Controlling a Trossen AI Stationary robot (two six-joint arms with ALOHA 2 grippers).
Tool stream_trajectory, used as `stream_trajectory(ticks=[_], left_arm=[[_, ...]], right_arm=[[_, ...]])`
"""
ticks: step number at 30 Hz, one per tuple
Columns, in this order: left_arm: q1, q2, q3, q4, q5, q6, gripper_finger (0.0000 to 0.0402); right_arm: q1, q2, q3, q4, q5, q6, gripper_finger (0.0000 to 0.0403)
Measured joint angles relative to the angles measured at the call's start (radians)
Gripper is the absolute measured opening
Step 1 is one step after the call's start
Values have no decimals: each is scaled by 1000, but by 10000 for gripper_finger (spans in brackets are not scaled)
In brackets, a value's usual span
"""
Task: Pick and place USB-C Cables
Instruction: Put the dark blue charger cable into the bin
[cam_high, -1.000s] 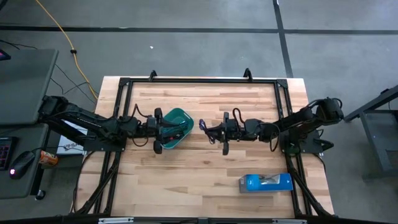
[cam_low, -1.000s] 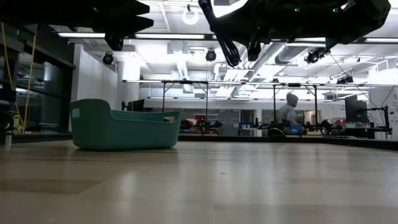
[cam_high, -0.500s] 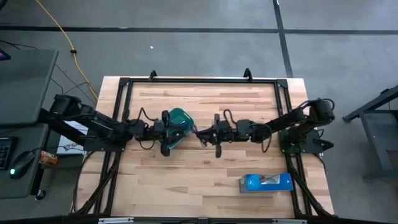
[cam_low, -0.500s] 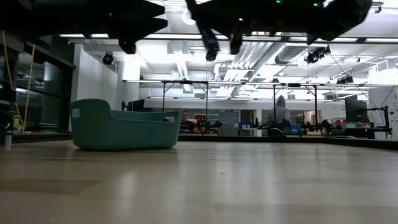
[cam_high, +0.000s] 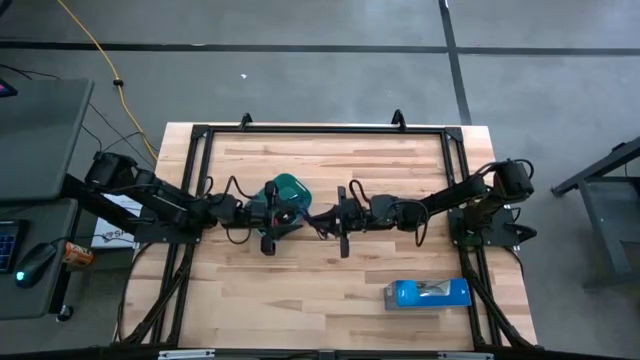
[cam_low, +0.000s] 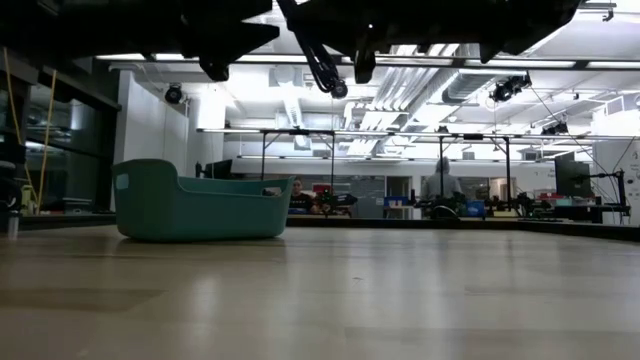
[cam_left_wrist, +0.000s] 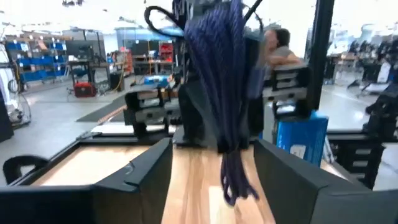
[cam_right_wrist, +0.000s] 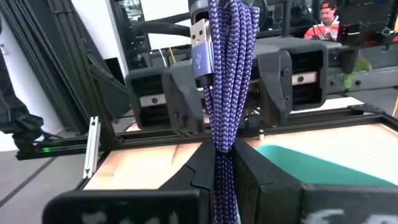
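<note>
Above table centre, beside teal tray (cam_high: 289, 187) | right gripper (cam_right_wrist: 219, 180) clamped on dark blue-purple cable (cam_right_wrist: 225, 74) | left gripper (cam_left_wrist: 211, 155) fingers apart around it | step: handover | next: left closes before right releases.

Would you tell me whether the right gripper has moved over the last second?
Yes. In the high view, the right gripper, shut on the purple cable, has shifted left, closer to the teal tray.
</note>
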Motion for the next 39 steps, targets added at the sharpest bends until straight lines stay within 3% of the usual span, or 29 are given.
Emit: stream_trajectory(ticks=[8,24,30,39], left_arm=[[-24,19,43,0,0,0,247],[-29,155,156,-6,1,9,239],[-29,155,156,-10,-2,9,183],[-30,153,155,-6,2,14,20]], right_arm=[[-1,0,0,1,-29,6,18],[-2,0,0,-18,-46,6,18],[-2,0,0,-20,-46,6,18],[0,-2,-1,-29,-56,10,18]])
